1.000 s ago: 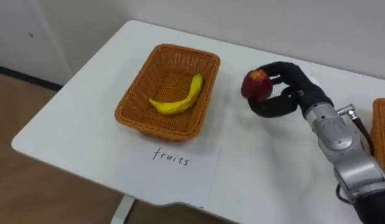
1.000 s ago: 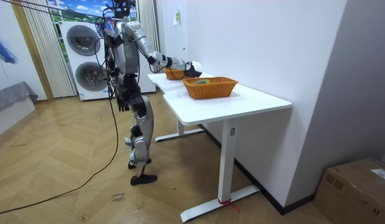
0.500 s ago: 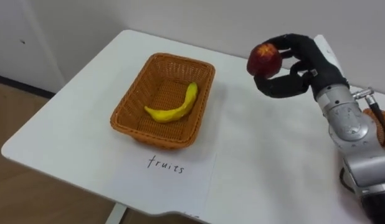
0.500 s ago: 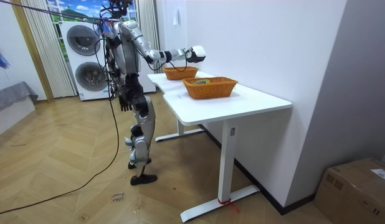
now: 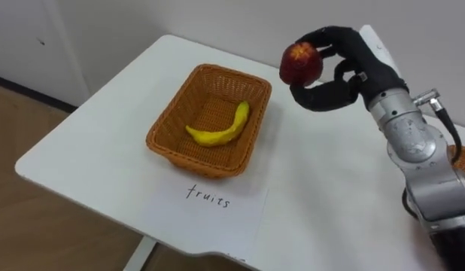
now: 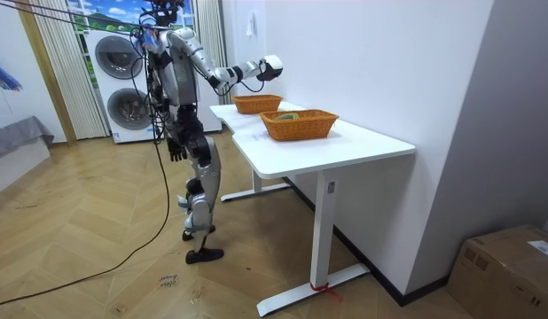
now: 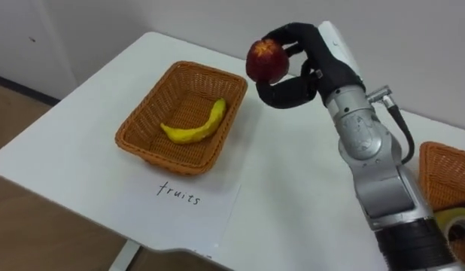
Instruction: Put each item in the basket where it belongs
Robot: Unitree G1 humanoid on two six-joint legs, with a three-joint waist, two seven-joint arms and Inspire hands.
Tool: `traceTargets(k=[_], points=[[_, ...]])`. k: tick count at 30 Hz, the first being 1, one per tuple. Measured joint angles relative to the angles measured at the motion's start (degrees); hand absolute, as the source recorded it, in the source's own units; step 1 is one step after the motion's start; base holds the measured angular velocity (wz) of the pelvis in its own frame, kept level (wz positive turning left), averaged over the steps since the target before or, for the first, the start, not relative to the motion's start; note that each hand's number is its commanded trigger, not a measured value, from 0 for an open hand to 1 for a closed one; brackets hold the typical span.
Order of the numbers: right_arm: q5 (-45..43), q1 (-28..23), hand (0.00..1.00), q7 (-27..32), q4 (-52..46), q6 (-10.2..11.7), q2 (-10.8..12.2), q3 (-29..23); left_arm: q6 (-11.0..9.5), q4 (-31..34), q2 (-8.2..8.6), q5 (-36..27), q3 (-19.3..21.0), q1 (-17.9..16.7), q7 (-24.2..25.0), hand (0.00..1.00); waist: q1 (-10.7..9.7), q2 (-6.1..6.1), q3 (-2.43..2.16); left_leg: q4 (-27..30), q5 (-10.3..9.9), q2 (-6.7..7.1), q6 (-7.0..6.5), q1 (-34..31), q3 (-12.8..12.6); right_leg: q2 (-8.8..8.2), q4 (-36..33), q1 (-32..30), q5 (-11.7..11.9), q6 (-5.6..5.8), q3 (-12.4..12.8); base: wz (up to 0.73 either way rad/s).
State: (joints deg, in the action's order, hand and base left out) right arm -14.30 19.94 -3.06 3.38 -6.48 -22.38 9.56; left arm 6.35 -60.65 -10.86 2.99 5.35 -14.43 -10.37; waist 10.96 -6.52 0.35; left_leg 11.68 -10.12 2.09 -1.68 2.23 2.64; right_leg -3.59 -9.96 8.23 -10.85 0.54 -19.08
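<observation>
1. Closest to the robot's body, hanging at its side in the room view: left hand (image 6: 175, 148), idle.
2. At the near edge of the white table (image 5: 89, 147): a paper label sheet (image 5: 210, 207), lying flat just in front of the fruit basket (image 5: 163, 143). Off to the right, part of a second wicker basket (image 7: 442, 177).
3. Inside the fruit basket: a banana (image 5: 217, 132), lying on the bottom, with open floor beside it.
4. Farther back, right of that basket and clear above the tabletop: a red apple (image 5: 300, 62), clamped in the right hand (image 5: 351, 71), with fingers curled over the top and thumb hooked underneath.
5. By the look of it: round, firm, smooth-skinned, fairly solid for its size. Likely to roll once released and to bruise if dropped.
6. Best gripped as here, across the widest part between opposing pads, not at the stem end. Worth lowering close to the basket floor beside the banana before letting go.
</observation>
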Motion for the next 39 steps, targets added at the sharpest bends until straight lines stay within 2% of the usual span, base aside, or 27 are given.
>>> traceTargets(k=[3, 5, 7, 9, 14, 17, 18, 20, 21, 30, 35, 39], points=[[-2.05, 0.35, 1.0, -1.36, -0.02, -0.68, 0.2, 2.52, 0.21, -0.25, -0.06, 0.11, 0.12, 0.11, 0.44, 0.0, 1.24, -0.55, 0.21, -0.02, -0.01, 0.01, -0.01, -0.08, 0.13, -0.05, 0.0, -0.02, 0.0, 0.0, -0.33, 0.02], [-3.86, 0.42, 1.0, -3.11, -0.02, -1.26, 0.51, 3.46, 0.84, -0.58, -0.05, 0.1, 0.08, 0.34, 0.98, 0.0, 2.09, -0.9, 0.32, 0.31, -0.04, 0.33, -0.05, -0.71, 1.33, -0.22, 0.08, -0.07, 0.0, 0.02, -1.41, 0.2], [-4.36, 0.65, 1.0, -3.74, 0.03, -1.95, 0.49, 4.61, 1.31, -0.7, -0.05, 0.08, -0.02, 0.81, 0.96, 0.0, 2.29, -0.82, 0.38, 0.95, -0.12, 0.54, -0.14, -1.12, 2.1, -0.26, 0.07, -0.06, 0.03, 0.07, -1.68, 0.22], [-4.3, 0.76, 1.0, -4.42, 0.27, -2.4, 0.49, 6.23, 2.02, -0.72, -0.11, 0.01, -0.02, 0.65, 0.94, 0.0, 3.46, -0.61, 0.53, 1.16, -0.18, 0.61, -0.17, -1.47, 2.27, -0.27, 0.12, -0.03, 0.05, 0.1, -1.96, 0.1], [-3.88, 0.76, 1.0, -4.76, 2.31, -3.0, 0.67, 11.35, 2.13, -0.79, -0.33, 0.07, 0.0, 0.73, 0.7, 0.0, 6.19, -0.16, 0.83, 1.13, -0.17, 0.64, -0.16, -1.6, 2.77, -0.22, 0.22, -0.1, 0.05, 0.12, -1.76, 0.01], [-3.98, 0.75, 1.0, -4.76, 4.21, -3.36, 0.83, 12.29, 2.16, -0.81, -0.54, 0.06, 0.0, 0.83, 0.47, 0.0, 6.8, -0.17, 0.82, 1.2, -0.15, 0.72, -0.14, -1.83, 3.12, -0.22, 0.25, -0.14, 0.04, 0.12, -1.67, 0.07], [-4.04, 0.75, 0.92, -4.76, 4.32, -3.5, 1.07, 12.29, 2.21, -0.74, -0.6, 0.05, 0.0, 0.73, 0.44, 0.0, 6.81, -0.16, 0.82, 1.19, -0.15, 0.73, -0.14, -1.83, 3.16, -0.21, 0.26, -0.15, 0.04, 0.12, -1.55, 0.0], [-4.01, 0.75, 0.14, -4.74, 4.72, -3.56, 1.5, 12.37, 2.52, -0.14, -0.67, 0.05, 0.02, 0.38, 0.19, 0.0, 6.87, -0.17, 0.79, 1.15, -0.16, 0.7, -0.14, -1.83, 3.2, -0.19, 0.26, -0.23, 0.04, 0.12, -1.53, 0.0], [-4.01, 0.75, 0.0, -4.74, 4.76, -3.59, 1.5, 12.37, 2.53, 0.13, -0.67, 0.05, 0.02, 0.29, 0.13, 0.0, 6.88, -0.17, 0.79, 1.14, -0.16, 0.7, -0.14, -1.83, 3.2, -0.19, 0.26, -0.25, 0.04, 0.12, -1.53, 0.0], [-3.94, 0.75, 0.0, -4.77, 5.41, -3.58, 1.88, 12.39, 2.48, 1.75, -1.18, 0.11, 0.1, -0.12, -0.33, 0.0, 7.02, -0.02, 0.61, 1.15, -0.15, 0.69, -0.15, -1.83, 3.11, -0.17, 0.26, -0.25, 0.04, 0.13, -1.5, 0.0], [-4.03, 0.75, 0.0, -5.25, 5.4, -3.58, 1.9, 12.35, 2.49, 2.14, -1.24, 0.18, 0.09, -0.28, -0.36, 0.0, 6.67, 0.32, -0.02, 1.11, -0.15, 0.66, -0.15, -1.6, 2.61, -0.18, 0.23, -0.12, 0.05, 0.13, -1.31, -0.02], [-4.02, 0.75, 0.0, -5.25, 5.4, -3.58, 1.9, 12.34, 2.49, 2.26, -1.24, 0.2, 0.06, -0.3, -0.38, 0.0, 6.59, 0.29, -0.07, 1.12, -0.11, 0.65, -0.11, -1.53, 2.56, -0.17, 0.23, -0.04, 0.05, 0.13, -1.21, 0.0]])
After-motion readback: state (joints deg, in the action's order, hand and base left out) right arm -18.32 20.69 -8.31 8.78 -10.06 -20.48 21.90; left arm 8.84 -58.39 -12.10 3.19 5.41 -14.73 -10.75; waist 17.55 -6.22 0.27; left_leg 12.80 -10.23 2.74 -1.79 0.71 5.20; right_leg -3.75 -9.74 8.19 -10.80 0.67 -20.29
